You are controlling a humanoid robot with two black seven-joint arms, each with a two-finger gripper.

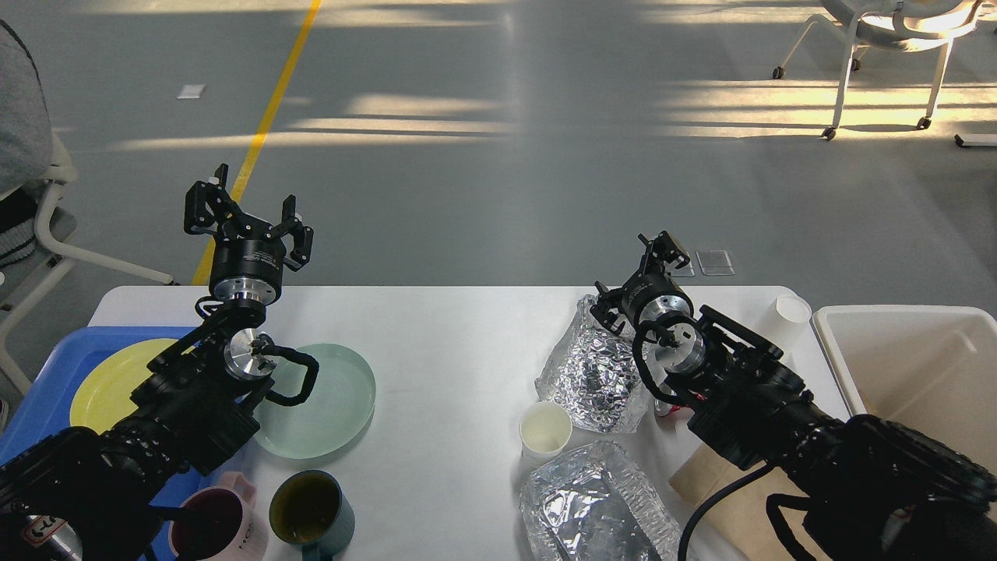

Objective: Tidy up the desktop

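Note:
The white desktop (452, 343) carries dishes on its left and rubbish on its right. My left gripper (248, 222) is raised above the desktop's far left edge, open and empty, behind a pale green plate (331, 401). My right gripper (635, 279) hovers at the far top corner of a crumpled foil container (588, 370); its fingers stand apart, the lower one close to the foil's rim, and nothing is clamped between them. A second foil container (592, 506) lies at the near edge, with a small paper cup (545, 428) between the two.
A blue tray (47, 405) at the left holds a yellow plate (109, 382). A pink mug (210, 522) and a teal mug (311, 506) stand near the front. At the right are a white paper cup (787, 319), an off-white bin (911, 358) and brown paper (724, 499).

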